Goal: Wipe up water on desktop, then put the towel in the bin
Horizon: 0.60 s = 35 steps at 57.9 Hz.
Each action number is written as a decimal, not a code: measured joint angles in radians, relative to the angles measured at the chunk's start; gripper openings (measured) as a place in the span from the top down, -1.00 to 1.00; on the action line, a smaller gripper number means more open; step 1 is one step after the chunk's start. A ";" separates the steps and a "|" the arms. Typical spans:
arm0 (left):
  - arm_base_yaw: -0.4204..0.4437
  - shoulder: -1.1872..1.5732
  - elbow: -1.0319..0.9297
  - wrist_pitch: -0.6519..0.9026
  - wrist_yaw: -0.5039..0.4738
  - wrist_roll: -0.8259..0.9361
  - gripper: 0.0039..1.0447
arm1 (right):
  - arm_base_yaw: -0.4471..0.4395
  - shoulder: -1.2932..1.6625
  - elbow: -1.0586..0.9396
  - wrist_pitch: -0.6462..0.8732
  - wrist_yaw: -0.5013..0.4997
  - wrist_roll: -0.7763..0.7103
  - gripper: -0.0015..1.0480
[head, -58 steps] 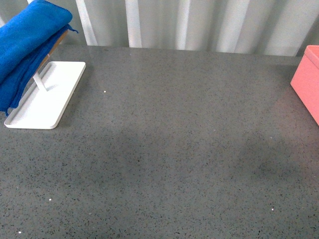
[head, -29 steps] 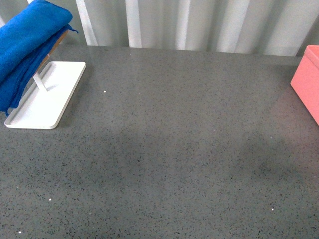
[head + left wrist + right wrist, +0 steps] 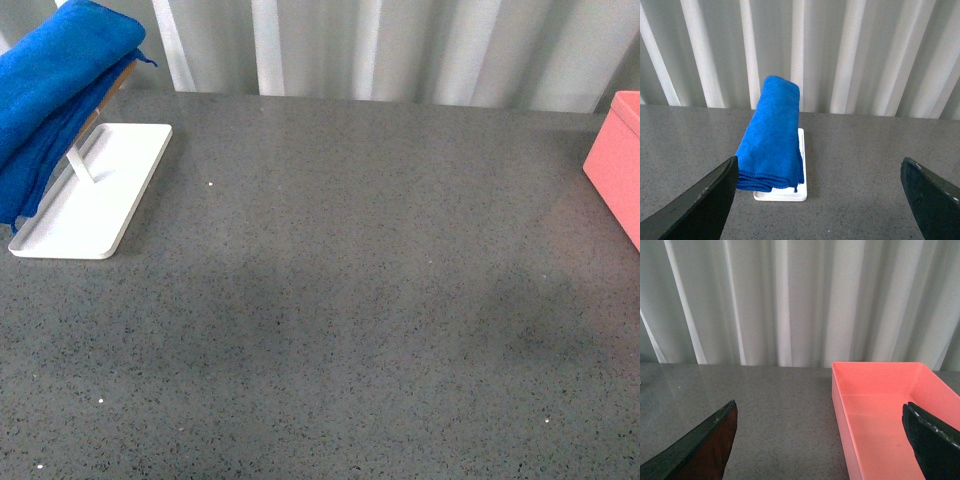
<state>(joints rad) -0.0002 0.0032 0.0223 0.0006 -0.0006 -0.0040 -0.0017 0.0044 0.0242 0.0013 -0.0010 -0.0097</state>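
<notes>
**Change:** none recorded. Over the last second the front view is unaltered: towel, tray and bin sit exactly where they were. Judgement: the task has not begun, and its first step, fetching the towel, is outstanding.

**Near:** the counter [image 3: 330, 300] is bare in the foreground. Faintly darker patches [image 3: 250, 300] show on it, but whether they are water or shadow cannot be told. Neither arm appears in the front view.

**Left hand** [image 3: 819, 160]: the jaws are spread wide and hold nothing. It faces the towel across open counter.

**Right hand** [image 3: 819, 404]: likewise wide apart and empty. It faces the bin.

**Far left:** the towel [image 3: 50, 90] is folded and draped over a wooden bar [image 3: 112, 85] above a white tray [image 3: 100, 200]. It is well apart from both hands.

**Far right:** the bin [image 3: 618, 160] stands on the counter at the frame's edge. The right wrist view shows its inside empty.

**Behind:** a pale pleated curtain [image 3: 400, 50].

**Count:** one towel, one bin, one tray, two hands.
</notes>
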 joint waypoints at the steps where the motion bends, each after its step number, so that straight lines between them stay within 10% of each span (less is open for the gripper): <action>1: 0.000 0.000 0.000 0.000 0.000 0.000 -0.87 | 0.000 0.000 0.000 0.000 0.000 0.000 -0.86; 11: -0.002 0.005 0.002 -0.007 -0.005 -0.008 -0.87 | 0.000 0.000 0.000 0.000 0.000 0.000 -0.86; 21: -0.108 0.262 0.180 -0.391 -0.133 -0.202 -0.87 | 0.000 0.000 0.000 0.000 0.000 0.000 -0.86; 35: -0.079 0.830 0.487 0.058 0.031 -0.099 -0.87 | 0.000 0.000 0.000 0.000 0.000 0.000 -0.86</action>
<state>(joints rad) -0.0795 0.8337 0.5095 0.0586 0.0299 -0.1032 -0.0017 0.0040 0.0242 0.0013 -0.0010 -0.0097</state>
